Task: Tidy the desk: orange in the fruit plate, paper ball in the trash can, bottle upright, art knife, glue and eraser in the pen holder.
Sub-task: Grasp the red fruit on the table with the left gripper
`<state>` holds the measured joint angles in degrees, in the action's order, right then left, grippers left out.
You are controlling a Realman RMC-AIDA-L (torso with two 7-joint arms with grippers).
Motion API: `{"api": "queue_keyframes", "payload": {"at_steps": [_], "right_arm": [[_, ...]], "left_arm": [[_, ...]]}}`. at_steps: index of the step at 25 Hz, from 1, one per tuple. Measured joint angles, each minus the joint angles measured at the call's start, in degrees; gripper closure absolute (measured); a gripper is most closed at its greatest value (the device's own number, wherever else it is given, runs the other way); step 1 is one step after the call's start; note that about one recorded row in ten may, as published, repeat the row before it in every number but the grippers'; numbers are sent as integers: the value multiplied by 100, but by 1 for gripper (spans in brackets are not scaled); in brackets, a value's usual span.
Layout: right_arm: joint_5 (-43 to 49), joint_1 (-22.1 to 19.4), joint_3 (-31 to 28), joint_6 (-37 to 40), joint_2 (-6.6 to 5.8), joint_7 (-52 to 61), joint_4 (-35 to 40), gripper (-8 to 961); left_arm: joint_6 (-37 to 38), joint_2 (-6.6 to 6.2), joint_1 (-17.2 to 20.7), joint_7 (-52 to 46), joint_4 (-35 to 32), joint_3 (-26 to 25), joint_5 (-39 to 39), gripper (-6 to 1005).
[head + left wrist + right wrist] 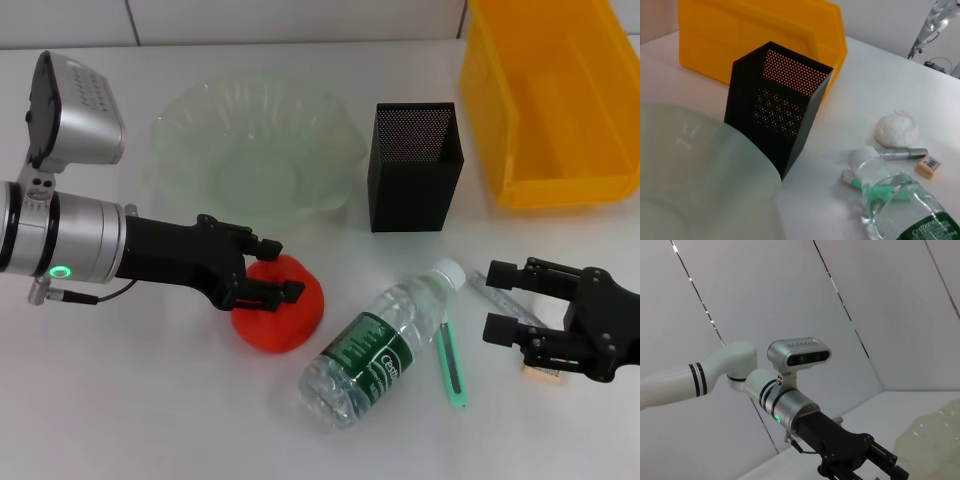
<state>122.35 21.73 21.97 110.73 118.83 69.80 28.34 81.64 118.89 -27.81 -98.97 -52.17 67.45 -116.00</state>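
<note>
Closing on the orange (285,308) with its dark fingers, the left gripper (268,285) sits on the white table (150,420), at six o'clock from the fruit plate (255,150). The right gripper (500,300) hovers with fingers spread above the art knife (497,297) and eraser (545,374), at three o'clock from the lying bottle (385,345).

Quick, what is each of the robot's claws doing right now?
Left gripper: at the orange, fingers around its top; a firm grip cannot be told.
Right gripper: open, holding nothing, high over the art knife.
</note>
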Motion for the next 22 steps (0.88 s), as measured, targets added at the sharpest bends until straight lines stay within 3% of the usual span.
{"api": "queue_keyframes", "payload": {"at_steps": [7, 12, 19, 22], "right_arm": [[0, 14, 2, 1, 0, 11, 19, 203], [0, 14, -12, 0, 0, 11, -1, 203], [0, -21, -18, 1, 0, 7, -4, 203], [0, -24, -18, 1, 0, 6, -5, 203]], "left_arm": [[-4, -6, 6, 9, 67, 11, 29, 415], [-18, -7, 21, 11, 67, 14, 29, 655], [-17, -14, 42, -6, 67, -20, 28, 848], [-17, -15, 47, -7, 67, -17, 27, 878]]}}
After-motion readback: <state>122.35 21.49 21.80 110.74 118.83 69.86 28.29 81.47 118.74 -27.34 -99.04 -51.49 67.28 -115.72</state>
